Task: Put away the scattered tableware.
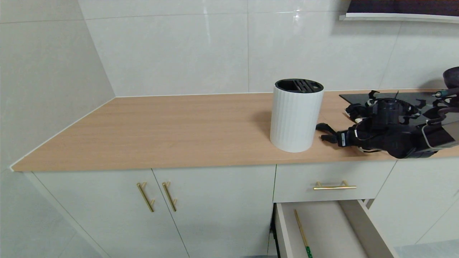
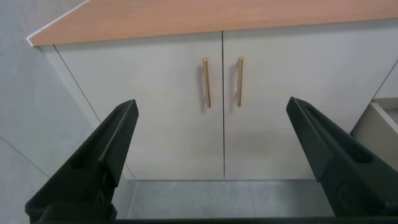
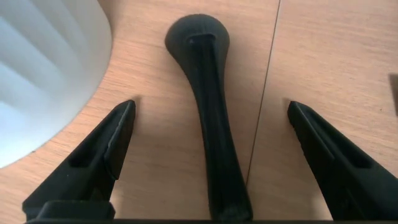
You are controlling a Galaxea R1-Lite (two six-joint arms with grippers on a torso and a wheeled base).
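A black utensil handle [image 3: 205,106] lies flat on the wooden countertop [image 1: 179,125], its rounded end [image 1: 321,126] close to a white ribbed holder [image 1: 296,118] with a slotted black top. My right gripper [image 3: 209,109] is low over the counter just right of the holder [image 3: 43,68], open, with one finger on each side of the handle and not touching it. In the head view the right gripper [image 1: 331,136] points left toward the holder. My left gripper [image 2: 211,112] is open and holds nothing, facing the lower cabinet doors.
A black cooktop [image 1: 358,97] lies at the counter's right end, with a dark pot [image 1: 451,77] at the edge. Below the counter a drawer [image 1: 287,229] stands pulled out with a chopstick [image 1: 303,234] inside. Two cabinet doors with gold handles [image 2: 222,82] face the left gripper.
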